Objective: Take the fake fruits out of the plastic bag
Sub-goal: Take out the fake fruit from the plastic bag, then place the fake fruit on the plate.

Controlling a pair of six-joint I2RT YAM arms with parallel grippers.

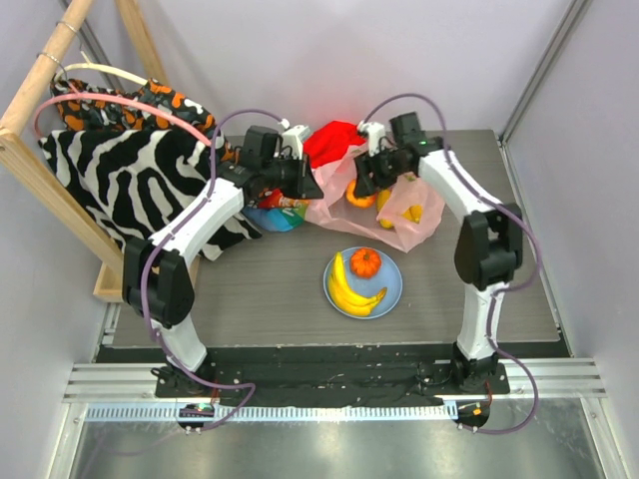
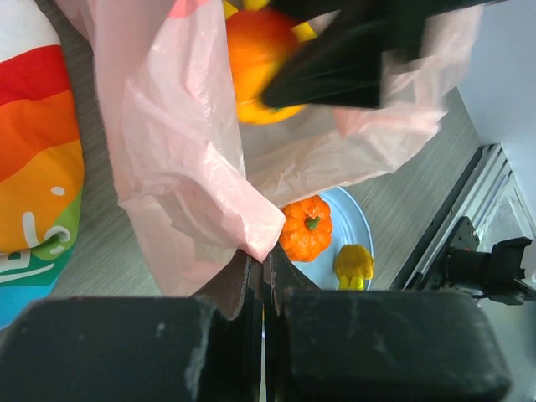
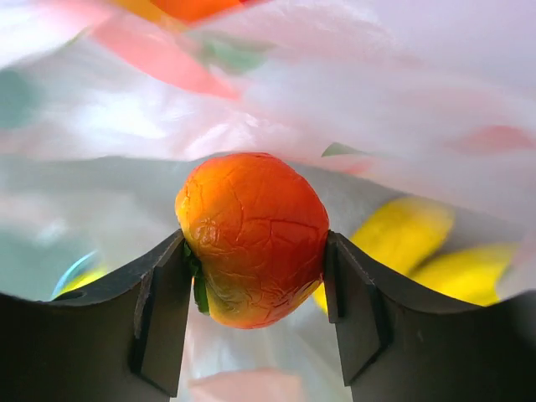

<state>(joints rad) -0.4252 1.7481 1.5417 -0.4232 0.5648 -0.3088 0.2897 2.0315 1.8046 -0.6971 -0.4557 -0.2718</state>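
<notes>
The orange-red fruit (image 3: pixel 251 226) sits inside the plastic bag (image 1: pixel 334 205), upper centre of my overhead view, squeezed between my right gripper's (image 3: pixel 253 255) half-spread fingers. My left gripper (image 2: pixel 262 272) pinches the bag's edge, jaws together. A banana bunch (image 1: pixel 351 291) lies on the plate (image 1: pixel 394 289).

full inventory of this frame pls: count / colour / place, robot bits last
plastic bag: 1, translucent pink, far centre of table
orange-red fruit: 1, inside bag
yellow fruits: at least 2 pieces, inside bag, right of the orange-red fruit
banana bunch: 1, yellow, on plate
pumpkin-like fruit: 1, orange, green stem, on plate
plate: 1, light blue, table centre
red cloth: 1, behind bag
rainbow-striped cloth: 1, left of bag
zebra-print cloth: 1, black-white, far left
orange-black cloth: 1, behind zebra-print cloth
wooden frame: 1, left edge
table: 1, grey-brown
left tool: shut on bag edge
right tool: shut on orange-red fruit
</notes>
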